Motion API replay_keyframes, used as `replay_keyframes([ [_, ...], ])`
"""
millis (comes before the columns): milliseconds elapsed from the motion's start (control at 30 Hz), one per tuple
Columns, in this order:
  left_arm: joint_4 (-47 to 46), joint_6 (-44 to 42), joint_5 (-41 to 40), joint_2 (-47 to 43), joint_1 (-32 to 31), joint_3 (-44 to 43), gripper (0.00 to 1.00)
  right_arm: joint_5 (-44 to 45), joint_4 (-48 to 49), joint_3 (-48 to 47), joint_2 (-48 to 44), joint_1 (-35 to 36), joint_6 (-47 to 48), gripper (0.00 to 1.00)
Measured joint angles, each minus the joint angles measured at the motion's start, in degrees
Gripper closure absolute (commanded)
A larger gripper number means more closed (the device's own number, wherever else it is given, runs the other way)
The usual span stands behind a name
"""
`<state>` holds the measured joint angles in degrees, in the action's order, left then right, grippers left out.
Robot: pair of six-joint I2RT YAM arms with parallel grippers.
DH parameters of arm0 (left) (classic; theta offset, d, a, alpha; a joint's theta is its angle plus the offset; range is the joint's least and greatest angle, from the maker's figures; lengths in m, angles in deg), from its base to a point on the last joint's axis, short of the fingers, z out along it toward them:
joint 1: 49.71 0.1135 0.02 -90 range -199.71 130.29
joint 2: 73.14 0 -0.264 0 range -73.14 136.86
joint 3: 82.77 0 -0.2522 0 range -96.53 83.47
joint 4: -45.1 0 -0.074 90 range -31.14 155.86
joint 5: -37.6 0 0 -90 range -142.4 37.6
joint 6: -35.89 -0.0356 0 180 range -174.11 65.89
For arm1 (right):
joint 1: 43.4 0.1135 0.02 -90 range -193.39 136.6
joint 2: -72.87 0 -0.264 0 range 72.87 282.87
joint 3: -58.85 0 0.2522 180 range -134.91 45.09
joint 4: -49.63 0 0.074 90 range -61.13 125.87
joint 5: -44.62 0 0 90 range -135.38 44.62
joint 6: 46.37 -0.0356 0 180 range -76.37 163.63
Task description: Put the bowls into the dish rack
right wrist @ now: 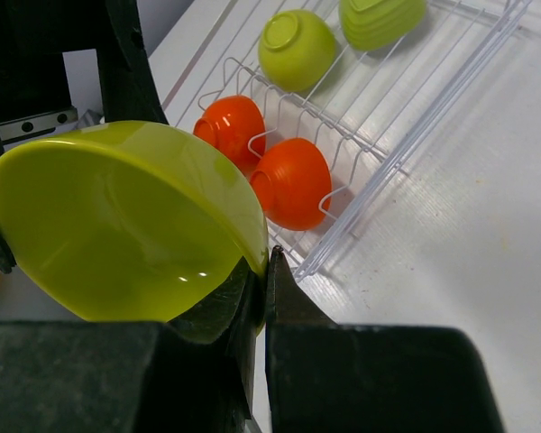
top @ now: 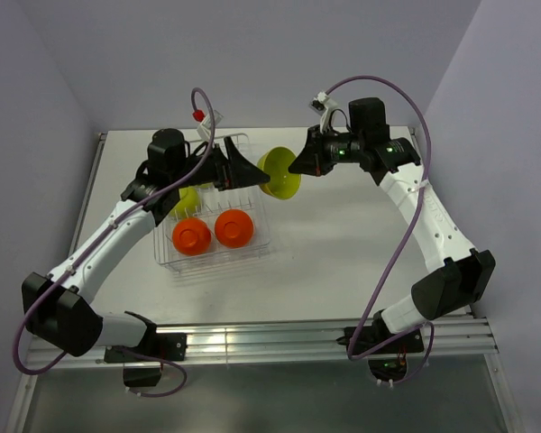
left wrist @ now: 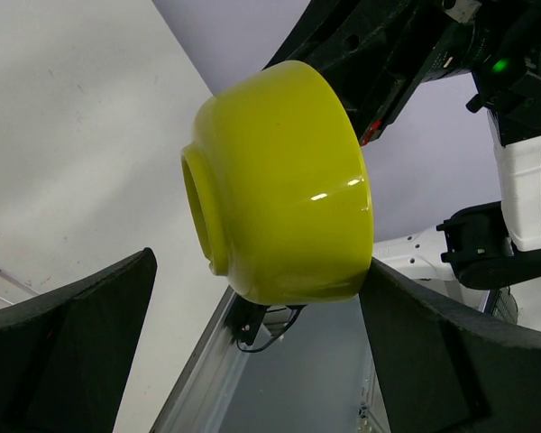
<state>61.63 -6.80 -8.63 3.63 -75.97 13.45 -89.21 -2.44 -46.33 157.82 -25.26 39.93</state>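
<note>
My right gripper (top: 298, 166) (right wrist: 266, 271) is shut on the rim of a lime green bowl (top: 281, 174) (right wrist: 126, 225) (left wrist: 279, 180), holding it on edge in the air just right of the dish rack (top: 212, 260) (right wrist: 415, 135). From the rack side my left gripper (top: 255, 173) (left wrist: 261, 361) faces that bowl, open wide, with the bowl's base and wall between its spread fingers; I cannot tell if a pad touches it. Inside the wire rack lie two orange-red bowls (top: 191, 236) (top: 234, 228) (right wrist: 293, 180) and two lime green ones (right wrist: 296, 47) (right wrist: 379, 20), all upside down.
The rack sits left of the table's middle, under the left arm. Purple cables loop above both arms. A metal rail (top: 279, 338) runs along the table's near edge, and grey walls close in on both sides.
</note>
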Motion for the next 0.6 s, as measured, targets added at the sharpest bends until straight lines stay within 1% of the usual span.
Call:
replay_keyframes([
  [133, -1.3, 0.7, 0.0, 0.1, -0.8, 0.5, 0.00, -0.1, 0.0, 0.0, 0.0, 0.8, 0.1, 1.00],
  [233, -2.4, 1.5, 0.1, 0.3, -1.1, 0.7, 0.06, 0.0, 0.0, 0.0, 0.0, 1.3, 0.2, 1.00],
  [267, -2.6, 1.7, 0.2, 0.4, -1.2, 0.7, 0.11, 0.0, 0.0, 0.0, 0.0, 1.4, 0.2, 1.00],
  [333, -3.0, 1.9, 0.2, 0.6, -1.3, 0.7, 0.17, 0.2, 0.0, 0.0, 0.0, 1.6, 0.2, 1.00],
  [367, -3.1, 2.0, 0.3, 0.6, -1.3, 0.7, 0.24, 0.3, 0.0, 0.0, 0.0, 1.6, 0.3, 1.00],
  [433, -3.5, 2.2, 0.5, 0.7, -1.3, 0.7, 0.32, 0.8, -0.1, 0.0, 0.0, 1.6, 0.4, 1.00],
  [467, -3.8, 2.3, 0.6, 0.7, -1.3, 0.7, 0.43, 1.0, -0.2, 0.0, 0.0, 1.6, 0.4, 1.00],
  [533, -4.2, 2.5, 0.8, 0.7, -1.3, 0.7, 0.54, 1.4, -0.3, 0.0, 0.0, 1.6, 0.6, 1.00],
  [567, -4.3, 2.4, 0.9, 0.7, -1.3, 0.8, 0.66, 1.4, -0.3, 0.0, 0.0, 1.6, 0.6, 1.00],
  [600, -4.4, 2.5, 1.0, 0.7, -1.3, 0.9, 0.74, 1.4, -0.3, 0.0, 0.0, 1.6, 0.6, 1.00],
])
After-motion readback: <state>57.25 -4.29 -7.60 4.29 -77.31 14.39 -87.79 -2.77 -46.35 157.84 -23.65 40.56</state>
